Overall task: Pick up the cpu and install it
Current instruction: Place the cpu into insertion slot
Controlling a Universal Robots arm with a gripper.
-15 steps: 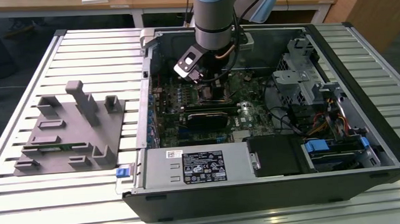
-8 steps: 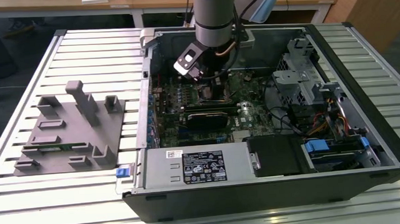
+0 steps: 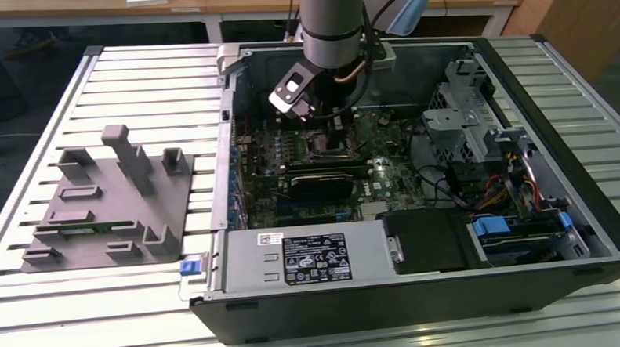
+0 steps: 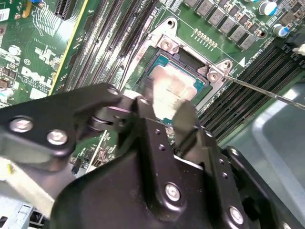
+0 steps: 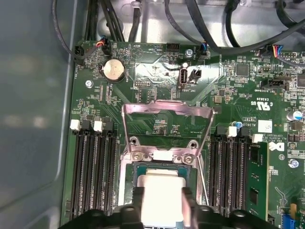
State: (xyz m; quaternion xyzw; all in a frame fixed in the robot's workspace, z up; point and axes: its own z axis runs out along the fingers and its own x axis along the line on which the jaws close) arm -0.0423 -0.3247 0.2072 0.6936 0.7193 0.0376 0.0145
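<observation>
Placement looks to be the step in hand: the gripper [image 5: 163, 212] straddles the cpu [image 5: 162, 188] at two opposite edges, low in the open socket [image 5: 162, 155] on the motherboard [image 5: 228, 90]. Seating it, I judge, calls for the chip lying square and flat.

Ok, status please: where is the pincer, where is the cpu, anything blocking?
Pincer low over the socket, right at the cpu. Cpu inside the socket opening, grip unclear. Metal frame raised, not in the way.
</observation>
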